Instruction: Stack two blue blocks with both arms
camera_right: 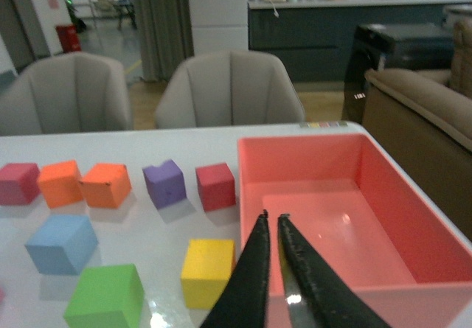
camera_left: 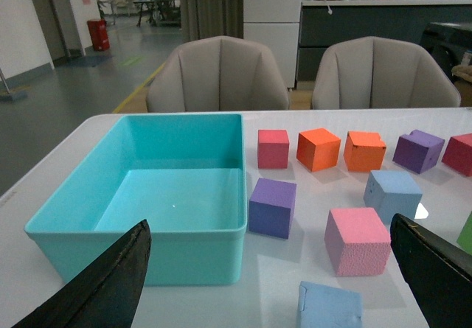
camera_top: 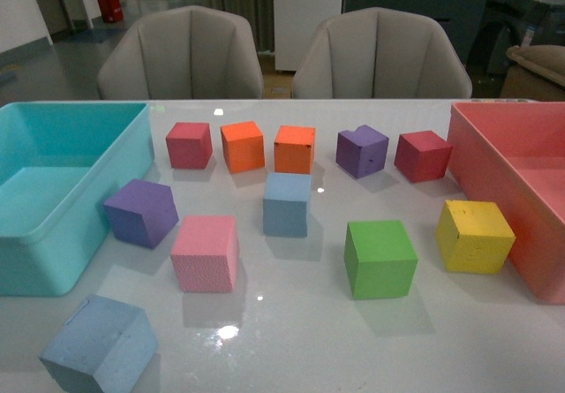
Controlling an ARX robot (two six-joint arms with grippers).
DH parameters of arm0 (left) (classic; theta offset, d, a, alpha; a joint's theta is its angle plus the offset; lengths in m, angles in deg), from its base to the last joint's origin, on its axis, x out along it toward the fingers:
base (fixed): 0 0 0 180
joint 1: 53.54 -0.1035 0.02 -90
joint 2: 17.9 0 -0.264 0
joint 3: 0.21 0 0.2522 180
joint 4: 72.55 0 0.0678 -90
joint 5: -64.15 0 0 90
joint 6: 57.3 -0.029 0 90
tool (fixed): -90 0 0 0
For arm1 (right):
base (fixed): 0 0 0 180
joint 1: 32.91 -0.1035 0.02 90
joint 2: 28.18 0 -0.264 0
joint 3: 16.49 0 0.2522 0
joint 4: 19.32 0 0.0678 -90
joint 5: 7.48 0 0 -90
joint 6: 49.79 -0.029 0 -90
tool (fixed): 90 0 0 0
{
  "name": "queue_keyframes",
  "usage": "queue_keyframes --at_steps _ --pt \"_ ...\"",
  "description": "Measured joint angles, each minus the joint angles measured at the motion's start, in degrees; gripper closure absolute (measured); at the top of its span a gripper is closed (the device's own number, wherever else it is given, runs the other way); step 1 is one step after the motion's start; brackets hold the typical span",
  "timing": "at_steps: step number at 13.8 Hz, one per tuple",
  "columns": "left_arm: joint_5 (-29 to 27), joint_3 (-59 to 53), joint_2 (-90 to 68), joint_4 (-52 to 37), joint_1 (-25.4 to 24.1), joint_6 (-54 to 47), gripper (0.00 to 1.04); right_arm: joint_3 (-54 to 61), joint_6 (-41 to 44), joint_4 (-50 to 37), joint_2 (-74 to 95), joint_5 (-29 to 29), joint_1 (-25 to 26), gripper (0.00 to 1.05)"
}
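One blue block (camera_top: 287, 203) stands in the middle of the white table; it also shows in the left wrist view (camera_left: 392, 195) and the right wrist view (camera_right: 62, 243). The other blue block (camera_top: 99, 346) lies at the near left corner, turned askew, and sits low between the fingers in the left wrist view (camera_left: 329, 306). My left gripper (camera_left: 274, 228) is open, its black fingers (camera_left: 110, 280) spread wide above the table, holding nothing. My right gripper (camera_right: 272, 216) is shut and empty, hanging over the near wall of the pink bin (camera_right: 383, 291). Neither arm shows in the front view.
A turquoise bin (camera_top: 35, 234) stands at the left, a pink bin (camera_top: 494, 181) at the right. Purple (camera_top: 141, 212), pink (camera_top: 205, 252), green (camera_top: 380, 258) and yellow (camera_top: 474, 236) cubes surround the middle blue block. Red, orange and purple cubes line the back row (camera_top: 242, 146).
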Motion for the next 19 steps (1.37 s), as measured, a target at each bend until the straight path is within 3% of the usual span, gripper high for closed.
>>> queue_keyframes --at_steps 2,11,12,19 --pt "0.0 0.0 0.0 0.0 0.0 0.0 0.07 0.4 0.6 0.2 -1.9 -0.7 -0.1 1.03" --pt "0.0 0.0 0.0 0.0 0.0 0.0 0.07 6.5 0.6 10.1 -16.5 -0.9 -0.4 1.03" --pt "0.0 0.0 0.0 0.0 0.0 0.0 0.07 7.9 0.6 8.1 -16.9 -0.9 -0.4 1.03" --pt "0.0 0.0 0.0 0.0 0.0 0.0 0.07 7.9 0.6 19.5 -28.2 -0.9 -0.4 1.03"
